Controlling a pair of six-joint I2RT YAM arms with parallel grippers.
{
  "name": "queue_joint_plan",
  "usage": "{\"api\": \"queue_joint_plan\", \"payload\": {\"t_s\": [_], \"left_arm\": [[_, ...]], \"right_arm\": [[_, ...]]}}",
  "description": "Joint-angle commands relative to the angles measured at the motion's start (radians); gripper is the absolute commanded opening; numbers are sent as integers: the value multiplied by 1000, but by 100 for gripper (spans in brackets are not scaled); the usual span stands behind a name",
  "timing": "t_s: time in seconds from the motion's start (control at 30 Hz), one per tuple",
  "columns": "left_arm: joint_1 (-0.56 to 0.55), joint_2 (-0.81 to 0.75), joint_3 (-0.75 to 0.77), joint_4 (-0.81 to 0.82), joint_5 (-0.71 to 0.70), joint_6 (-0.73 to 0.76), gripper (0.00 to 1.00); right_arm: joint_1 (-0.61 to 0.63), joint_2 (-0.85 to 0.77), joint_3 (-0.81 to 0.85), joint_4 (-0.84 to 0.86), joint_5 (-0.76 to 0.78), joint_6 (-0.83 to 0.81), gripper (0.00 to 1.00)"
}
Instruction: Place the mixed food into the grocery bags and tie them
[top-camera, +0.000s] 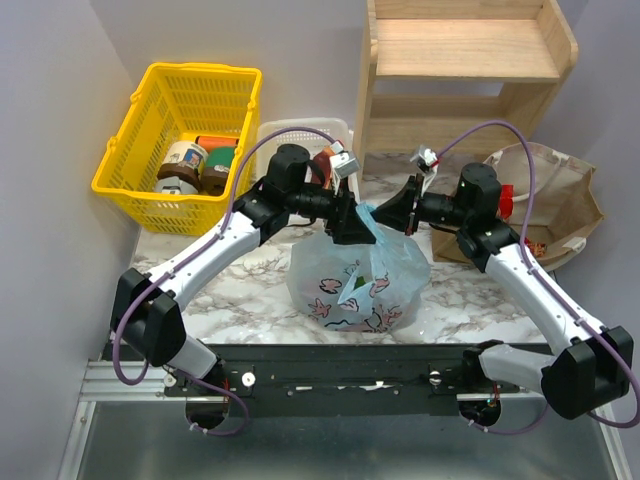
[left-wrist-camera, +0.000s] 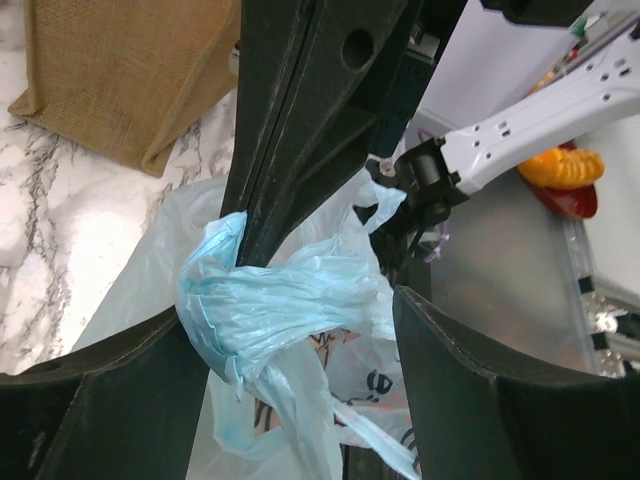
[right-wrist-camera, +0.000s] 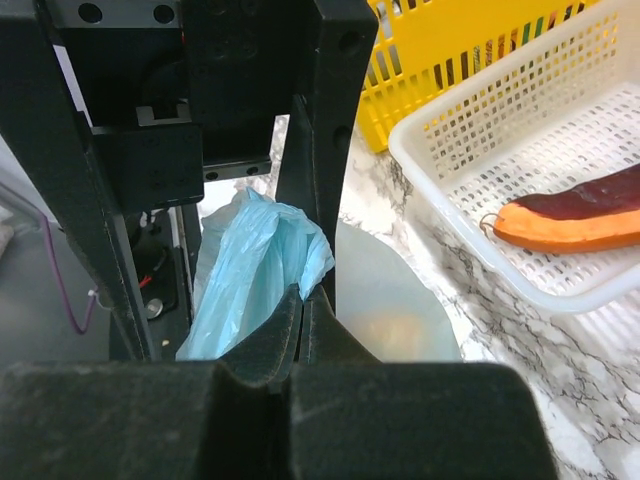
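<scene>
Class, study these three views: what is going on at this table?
Both arms meet over the light-blue bag, which stands in the middle with things inside. The right gripper is shut on a twisted strip of its top; the left gripper is open around the same bunched plastic. No finished knot shows. The tan bag sits to the right.

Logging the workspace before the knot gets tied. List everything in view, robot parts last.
light-blue bag: one, translucent with prints, table centre
tan bag: one, brown, right side
basket: one, yellow, back left
jars: at least three, mixed colours, in the basket
tray: one, white slotted, behind the left arm
wedge: one, purple and orange, in the tray
shelf: one, bare wood, back right
red dish: one, holds something orange, beyond the right arm
table: one, white marble
left gripper: one, black, open around the bag's bunched top
right gripper: one, black, shut on that bunched top
</scene>
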Motion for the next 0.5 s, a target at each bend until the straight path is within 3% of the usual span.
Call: {"api": "queue_joint_plan", "payload": {"t_s": [0.0, 0.17, 0.3, 0.47], "left_arm": [[-3, 13, -14, 61, 5, -76, 79], [-3, 21, -25, 61, -36, -70, 78], [-1, 44, -27, 60, -50, -83, 57], [-1, 48, -56, 63, -50, -92, 52]], "right_arm": [[12, -24, 15, -37, 34, -31, 1], [16, -64, 1, -45, 58, -34, 1], [16, -84, 7, -74, 98, -45, 1], [16, -110, 11, -109, 134, -45, 1]]}}
